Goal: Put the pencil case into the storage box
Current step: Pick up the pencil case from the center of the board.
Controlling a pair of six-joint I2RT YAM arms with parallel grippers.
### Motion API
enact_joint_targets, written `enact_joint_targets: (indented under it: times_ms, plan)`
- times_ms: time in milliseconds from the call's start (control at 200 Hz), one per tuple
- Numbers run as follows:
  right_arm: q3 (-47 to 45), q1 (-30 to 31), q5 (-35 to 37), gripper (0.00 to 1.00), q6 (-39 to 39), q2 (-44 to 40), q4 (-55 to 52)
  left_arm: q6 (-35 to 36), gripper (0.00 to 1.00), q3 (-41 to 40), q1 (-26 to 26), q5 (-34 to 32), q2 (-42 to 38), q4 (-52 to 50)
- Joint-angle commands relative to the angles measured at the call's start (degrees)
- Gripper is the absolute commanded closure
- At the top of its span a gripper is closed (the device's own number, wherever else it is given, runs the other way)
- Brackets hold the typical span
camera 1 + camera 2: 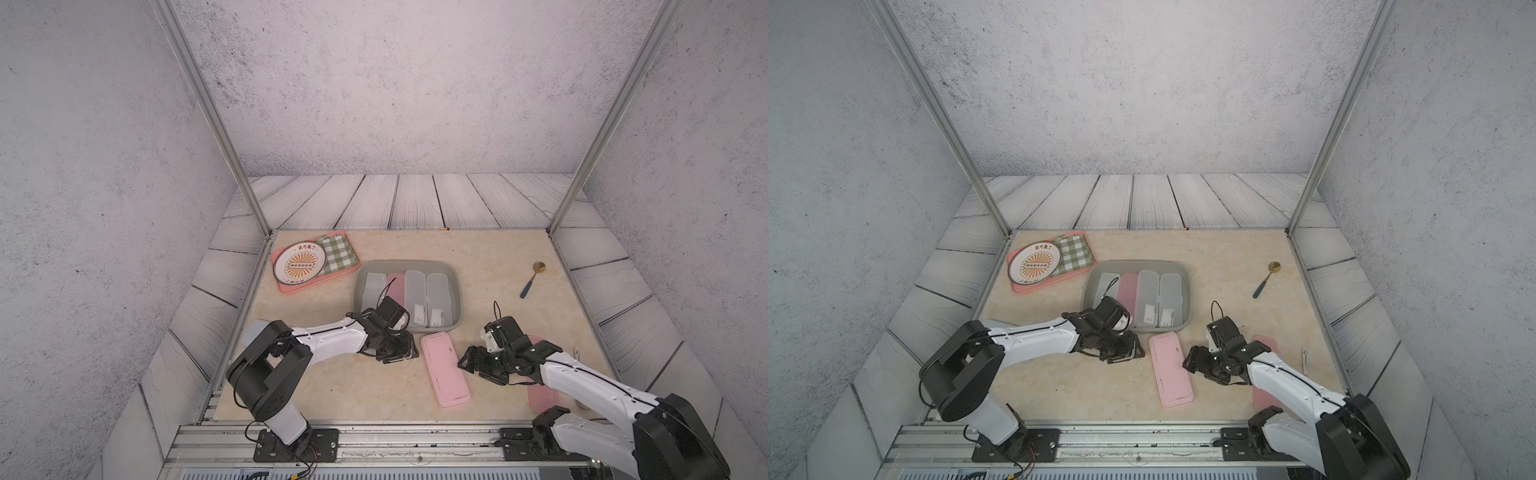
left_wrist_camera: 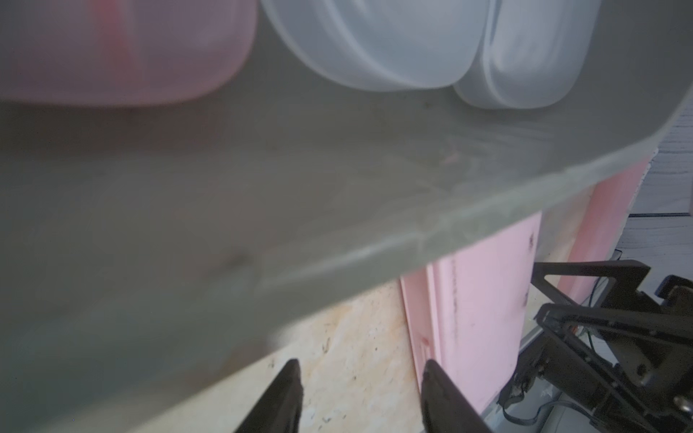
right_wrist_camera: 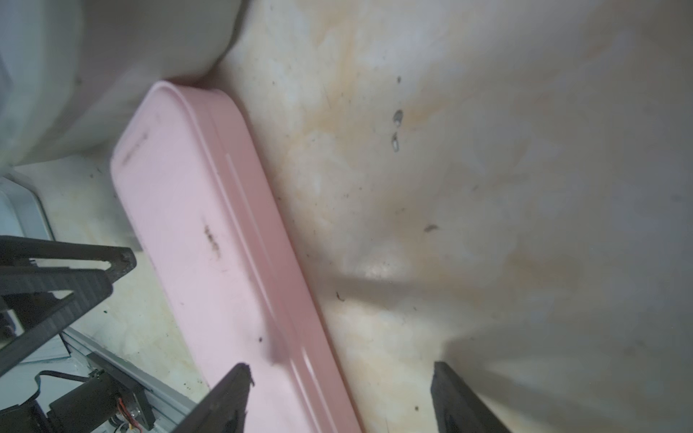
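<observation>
Pencil case (image 1: pixel 445 370) on table (image 1: pixel 332 374) just before storage box (image 1: pixel 407 265); tray (image 1: pixel 279 249) behind it leftward, spoon (image 1: pixel 530 282) rightward.

Grey, speckled, concrete-look walls close the space on three sides: a back wall (image 1: pixel 395 83), a left wall (image 1: pixel 83 166) and a right wall (image 1: pixel 706 166). Below them, pale panels printed as weathered wood planks (image 1: pixel 415 203) slope down to a beige, marbled worktop (image 1: pixel 374 386) marked with small dark specks. Two aluminium posts (image 1: pixel 216 124) rise from its far corners, leaning outward. An aluminium rail (image 1: pixel 415 440) runs along its near edge. The light is even and soft, casting faint shadows.
</observation>
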Motion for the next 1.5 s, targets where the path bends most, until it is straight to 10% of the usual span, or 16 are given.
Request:
enact_joint_targets:
  times_ms: [0,741,1181,1496]
  plan:
    - [0.1,-0.2,-2.8,0.26,-2.0,4.4,3.4,-1.6,0.48,0.6,-2.7,-1.3,0.0,5.3]
    - [-11.2,-0.3,-18.6,0.23,6.7,20.0,35.4,-6.1,0.78,-4.6,-2.9,-10.2,5.8,6.2]
    - [-11.6,-0.2,-20.5,0.81,9.8,8.4,38.5,2.4,0.74,-3.7,-2.6,-8.6,-0.4,3.3]
    - [-2.9,-0.3,-19.5,1.00,11.7,-22.2,11.5,27.2,0.55,7.9,-2.4,-7.1,-20.9,-28.3]
